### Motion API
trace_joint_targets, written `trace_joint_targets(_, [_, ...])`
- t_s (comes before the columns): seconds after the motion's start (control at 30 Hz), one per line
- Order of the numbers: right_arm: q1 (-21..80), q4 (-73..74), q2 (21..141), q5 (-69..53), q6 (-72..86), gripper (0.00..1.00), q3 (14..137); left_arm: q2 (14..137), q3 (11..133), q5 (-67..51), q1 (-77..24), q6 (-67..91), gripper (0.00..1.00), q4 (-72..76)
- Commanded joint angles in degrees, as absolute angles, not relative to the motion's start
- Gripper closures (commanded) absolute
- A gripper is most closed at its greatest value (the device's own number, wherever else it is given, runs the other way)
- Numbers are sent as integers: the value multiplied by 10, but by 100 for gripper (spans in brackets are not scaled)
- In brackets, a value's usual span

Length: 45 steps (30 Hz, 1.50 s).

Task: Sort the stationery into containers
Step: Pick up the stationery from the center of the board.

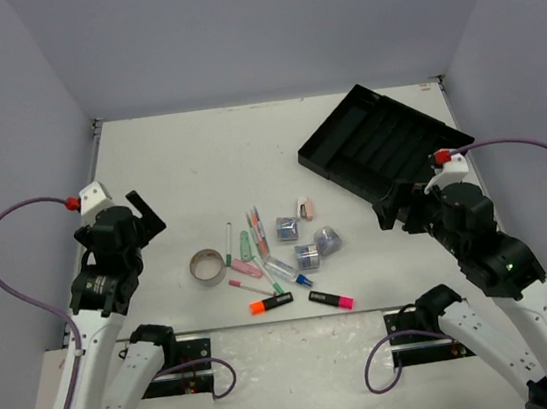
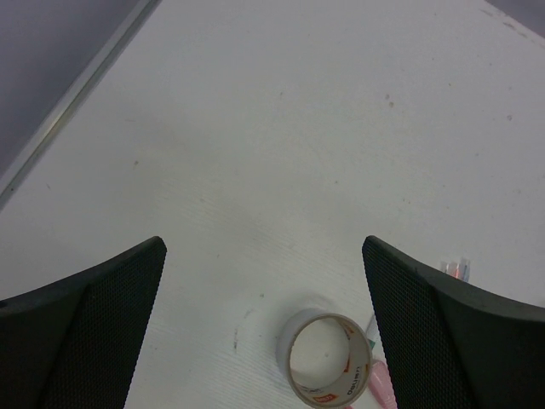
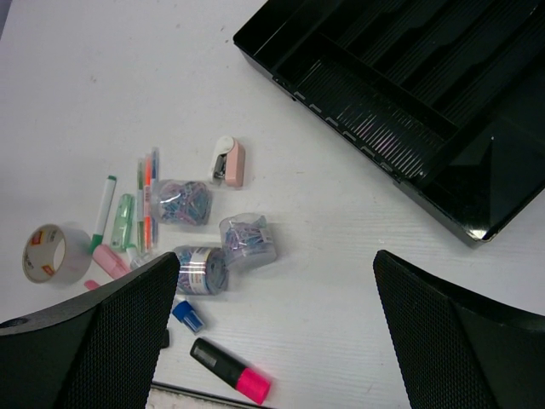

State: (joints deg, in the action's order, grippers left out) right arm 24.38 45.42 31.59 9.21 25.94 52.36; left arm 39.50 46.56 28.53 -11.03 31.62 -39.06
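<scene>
**Stationery lies loose at centre of table**

Seen from above, the pens, highlighters and clip boxes lie scattered at about 4 o'clock from the left claw and 8 o'clock from the right claw. Both claws are released, gripping nothing. The tape ring is the piece nearest the left claw. The black tray rests at the right claw's 12 o'clock.

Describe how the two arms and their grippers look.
The left arm and right arm have white lower links and black upper joints. A purple cable with a red plug loops to each wrist. The fingers are broad, black, mesh-textured. A green light dots the right arm.
</scene>
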Motion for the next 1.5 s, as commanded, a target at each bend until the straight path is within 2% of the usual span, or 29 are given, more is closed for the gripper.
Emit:
trace_joint_targets(0.0, [245,444,323,74,256,1,521,387,474,281,-113,388,0,-405])
trace_joint_targets(0.13, [245,437,316,61,252,1,515,413,464,262,-113,454,0,-441])
trace_joint_targets(0.3, [245,431,312,51,249,1,507,459,364,161,-113,513,0,-389])
trace_joint_targets(0.53, [245,435,300,47,243,1,508,549,290,152,-112,523,0,-340])
trace_joint_targets(0.63, [245,433,295,47,242,1,507,558,263,146,-113,510,5,-314])
trace_joint_targets(0.77, [245,424,298,43,242,1,502,555,255,138,-114,505,12,-299])
trace_joint_targets(1.07, [245,421,308,27,238,1,502,475,276,133,-116,489,7,-311])
trace_joint_targets(1.23, [245,421,311,27,237,1,504,502,292,85,-120,461,7,-310])
trace_joint_targets(1.47, [245,418,314,25,236,1,499,499,287,45,-132,457,21,-311])
